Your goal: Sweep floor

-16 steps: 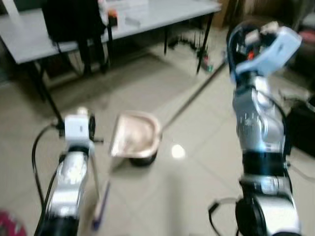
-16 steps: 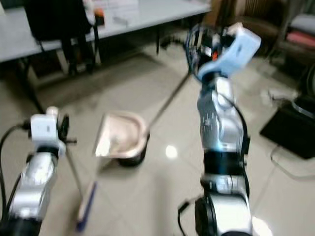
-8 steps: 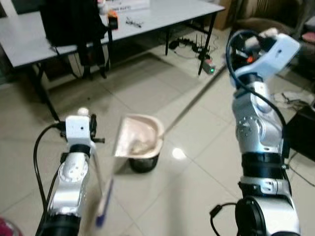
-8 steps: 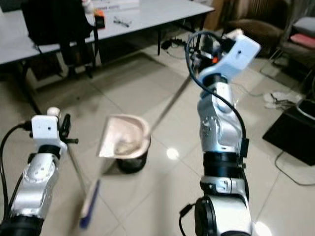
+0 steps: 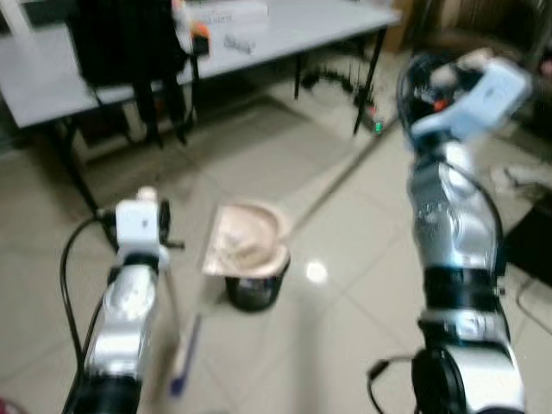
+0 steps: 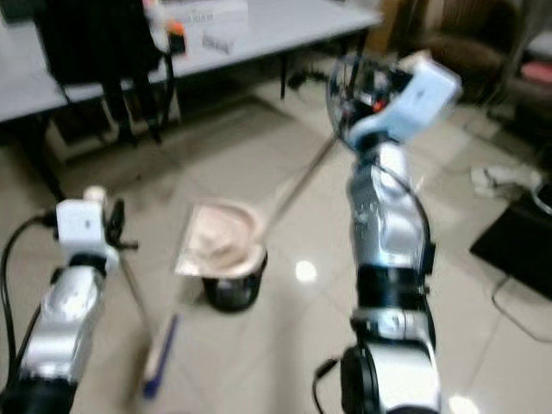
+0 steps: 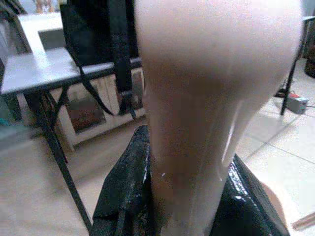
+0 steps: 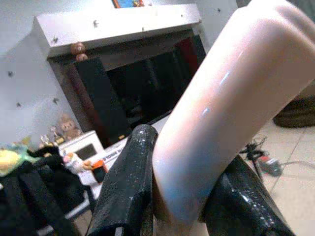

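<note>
My left gripper [image 7: 184, 196] clamped on pale broom handle [image 7: 211, 98], black fingers [image 7: 123, 196] pressed to both sides. My right gripper [image 8: 177, 196] clamped on pale dustpan handle [image 8: 221, 113], arm raised high at right. Long dustpan pole [image 5: 341, 177] slopes down to pink dustpan [image 5: 248, 237], tilted over small black bin [image 5: 253, 291], debris lump in pan. Broom head, blue-edged [image 5: 183, 358], low on tiled floor [image 5: 285, 155] beside my left arm. Grey table [image 5: 52, 73] behind, black bag [image 5: 129, 39] hanging at its edge.

A glossy beige tiled floor [image 5: 259, 164] reflects overhead light beneath a grey worktop [image 5: 52, 82] on black legs.
</note>
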